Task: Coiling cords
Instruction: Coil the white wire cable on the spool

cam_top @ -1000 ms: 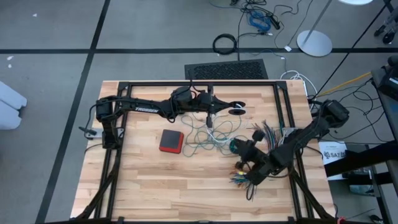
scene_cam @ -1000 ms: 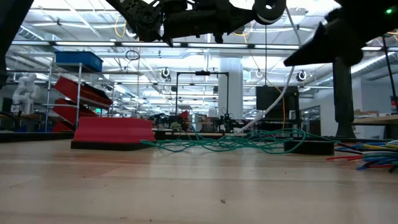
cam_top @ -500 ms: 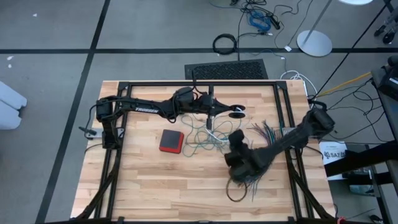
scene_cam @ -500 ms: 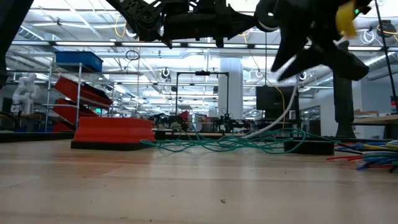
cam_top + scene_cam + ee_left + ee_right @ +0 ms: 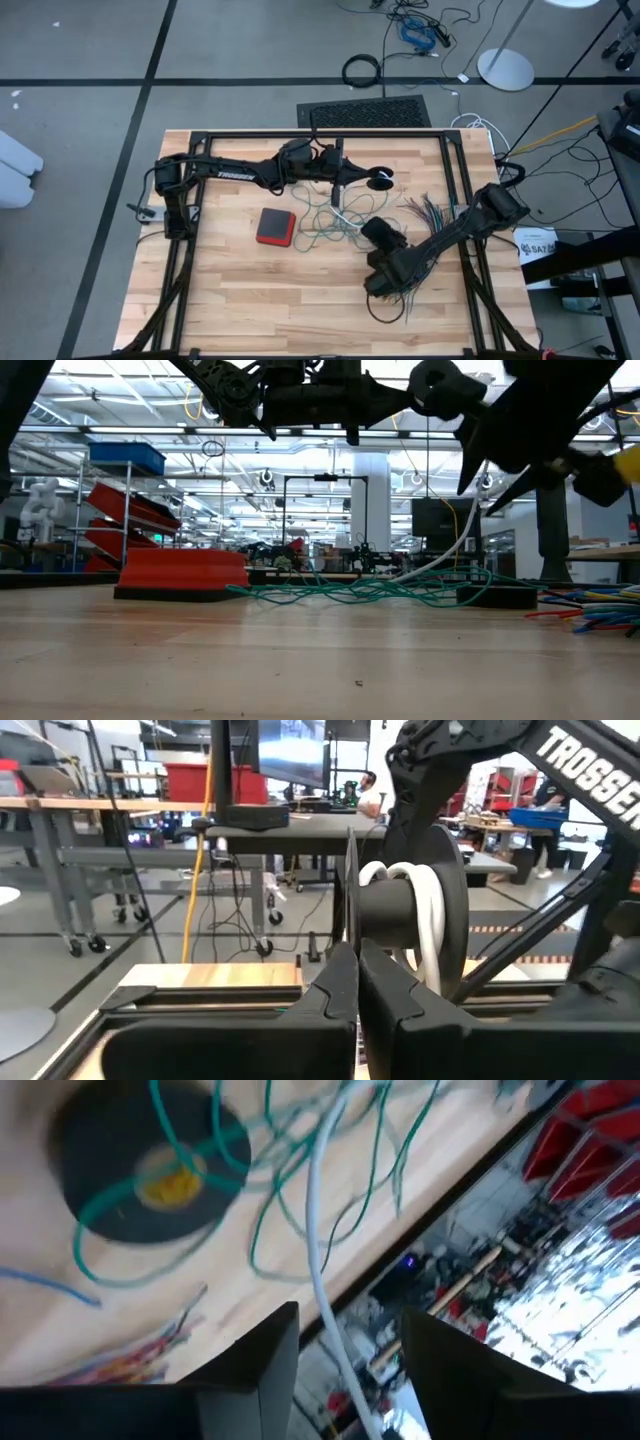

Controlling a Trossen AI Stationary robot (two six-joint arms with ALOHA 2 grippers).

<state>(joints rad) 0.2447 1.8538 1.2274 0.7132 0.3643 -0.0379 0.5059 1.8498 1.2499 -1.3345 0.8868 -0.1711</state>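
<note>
The teal-green cord [image 5: 325, 228] lies in a loose tangle at the centre of the high view, just right of the red block [image 5: 275, 226]. In the low view it runs as a low heap along the table [image 5: 230, 300] at mid-frame. The white cord [image 5: 440, 558] rises from that heap toward the upper centre of the low view, up to a small black-and-white spool [image 5: 420, 915]. In the left wrist view several white turns sit wound on the spool's hub.

Handling, as a judgement: both cords appear thin, light and limp. They should bend freely, hold no shape of their own, and snag on each other where they cross. A pinch on a single free strand at the edge of the tangle looks safer than a grab into its middle. The spool looks rigid and is the firm place to hold the white cord.

The left gripper [image 5: 340, 185] sits at upper centre of the high view, above the tangle. In its wrist view its fingers [image 5: 340, 995] stand pressed together just in front of the spool; whether they pinch the spool's thin flange cannot be told.

The right gripper [image 5: 345, 1345] hangs over the lower right of the tangle. Its fingers [image 5: 265, 1360] stand well apart, and the white cord passes between them without being clamped. A black ring [image 5: 150, 1175] draped with teal strands lies beyond, near multicoloured wires [image 5: 425, 212].
</note>
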